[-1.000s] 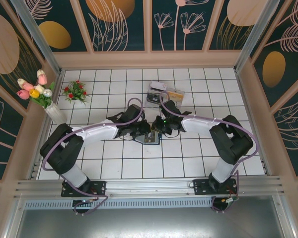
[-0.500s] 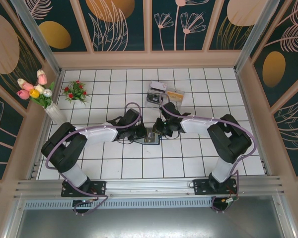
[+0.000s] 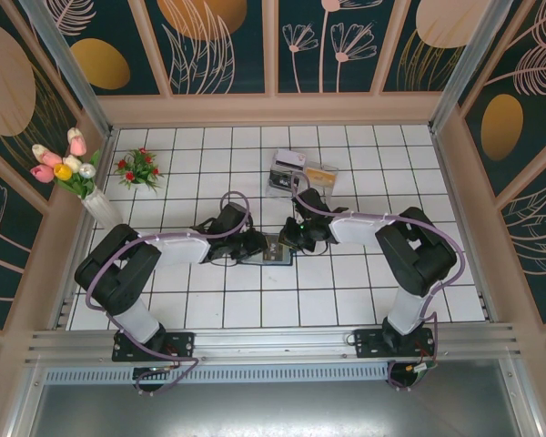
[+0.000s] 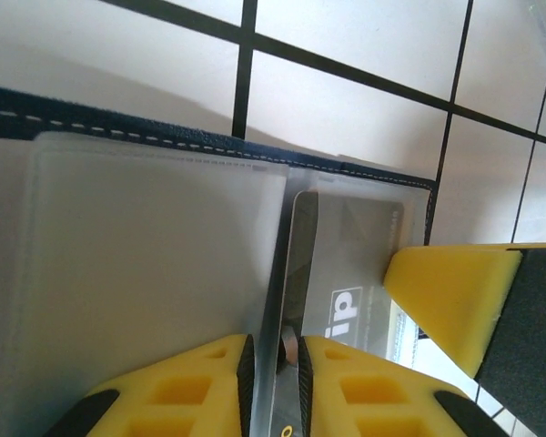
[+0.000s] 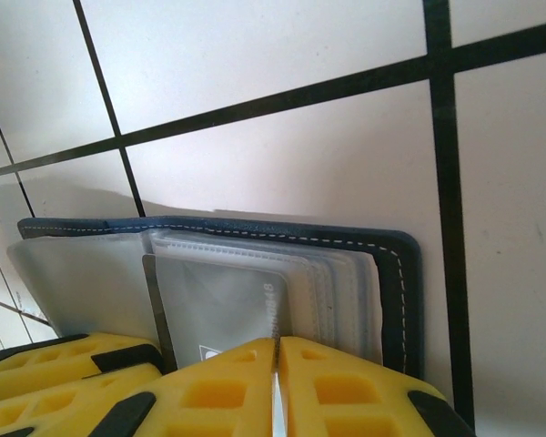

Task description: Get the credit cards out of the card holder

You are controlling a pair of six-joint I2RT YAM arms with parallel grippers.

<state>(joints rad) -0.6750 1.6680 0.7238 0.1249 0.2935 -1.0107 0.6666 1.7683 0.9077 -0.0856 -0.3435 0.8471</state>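
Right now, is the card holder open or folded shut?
Open: the card holder lies spread on the tiles, clear sleeves exposed, a grey card showing.

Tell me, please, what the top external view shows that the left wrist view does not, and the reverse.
Top external adds the left arm, the right arm, the tulips, the red flowers and the clear tray. Left wrist adds white stitching and the lettering on the grey card, face-up under the fingers of the left end effector. Both show the card holder and the white tiles.
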